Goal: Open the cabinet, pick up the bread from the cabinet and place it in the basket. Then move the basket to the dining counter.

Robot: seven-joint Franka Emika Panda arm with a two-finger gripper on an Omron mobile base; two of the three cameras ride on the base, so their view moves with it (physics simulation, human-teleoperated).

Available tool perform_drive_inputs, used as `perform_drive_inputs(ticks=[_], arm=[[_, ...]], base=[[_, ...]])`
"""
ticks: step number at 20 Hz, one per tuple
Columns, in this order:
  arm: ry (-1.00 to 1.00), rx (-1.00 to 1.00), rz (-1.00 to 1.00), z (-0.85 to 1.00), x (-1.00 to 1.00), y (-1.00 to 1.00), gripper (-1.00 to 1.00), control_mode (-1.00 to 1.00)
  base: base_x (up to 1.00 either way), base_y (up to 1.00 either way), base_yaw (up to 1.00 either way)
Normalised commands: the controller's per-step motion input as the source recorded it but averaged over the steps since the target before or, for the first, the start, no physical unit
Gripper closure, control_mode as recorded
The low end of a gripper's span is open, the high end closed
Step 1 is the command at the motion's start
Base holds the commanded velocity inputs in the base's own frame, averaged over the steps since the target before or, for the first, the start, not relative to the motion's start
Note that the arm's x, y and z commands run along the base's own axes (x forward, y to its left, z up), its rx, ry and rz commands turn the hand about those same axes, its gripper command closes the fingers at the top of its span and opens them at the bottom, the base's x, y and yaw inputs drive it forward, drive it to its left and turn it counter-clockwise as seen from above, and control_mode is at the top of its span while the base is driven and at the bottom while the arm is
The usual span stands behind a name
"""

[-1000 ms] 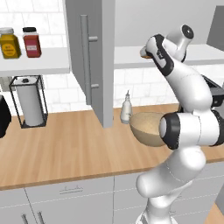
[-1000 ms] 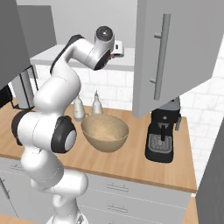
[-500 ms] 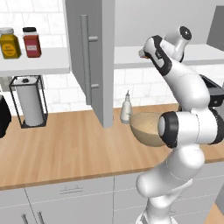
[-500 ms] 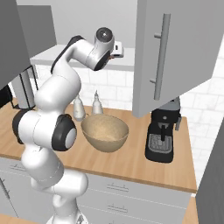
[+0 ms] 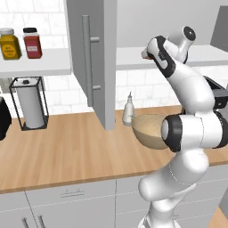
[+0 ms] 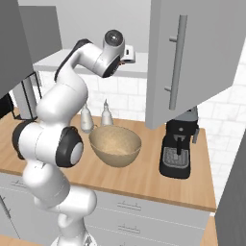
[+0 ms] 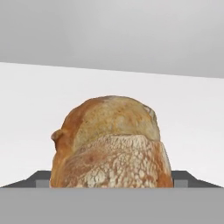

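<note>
Pincer (image 7: 112, 186) eased slightly narrower | wide apart, straddling bread (image 7: 109, 144) on cabinet shelf (image 7: 26, 113) | not clamped

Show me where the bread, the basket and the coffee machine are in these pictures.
bread (image 7: 111, 144): hand view, middle of its crust.
basket (image 6: 115, 144): right base view, inner wall of the bowl.
coffee machine (image 6: 178, 149): right base view, its dark front.
</note>
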Motion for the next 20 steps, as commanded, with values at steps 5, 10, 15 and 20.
perform_drive_inputs(ticks=[5, 10, 15, 20], arm=[[-0.2, 0.0, -0.02, 0.02, -0.94, 0.04, 1.0, -1.0], [-0.02, 0.0, -0.15, 0.29, -1.0, 0.22, 1.0, -1.0], [0.24, 0.0, -0.22, 0.47, -1.0, 0.21, 1.0, -1.0], [0.42, 0.01, -0.17, 0.6, -1.0, 0.0, 1.0, -1.0]], base=[[0.0, 0.0, 0.0], [0.0, 0.0, 0.0], [0.0, 0.0, 0.0], [0.0, 0.0, 0.0]])
